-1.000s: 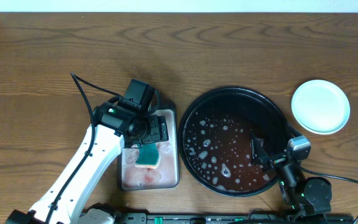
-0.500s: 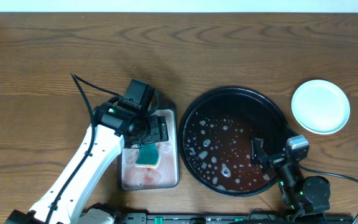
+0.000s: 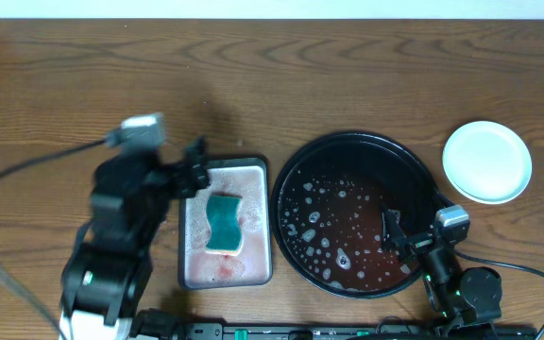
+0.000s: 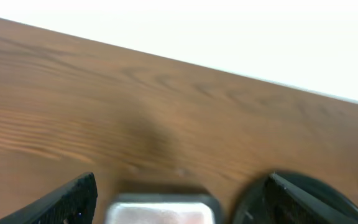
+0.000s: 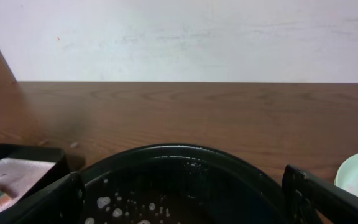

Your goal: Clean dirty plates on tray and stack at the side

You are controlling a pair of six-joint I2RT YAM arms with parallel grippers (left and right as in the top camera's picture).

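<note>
Plates (image 3: 486, 161): pale and round, at the right of the frame on the bare surface (image 3: 64, 85), apart from the tray. How many are stacked I cannot tell.
Right claw (image 3: 392, 231): lower right, over the right part of the tray, fingers spread wide, nothing between them.
Tray (image 3: 359, 138): black, right of centre, holding reddish water with foam.
Pan (image 3: 251, 194): grey, just left of the tray, with a teal sponge (image 3: 223, 223) inside.
Left claw (image 3: 196, 170): at the pan's upper left corner, wide, holding nothing.
</note>
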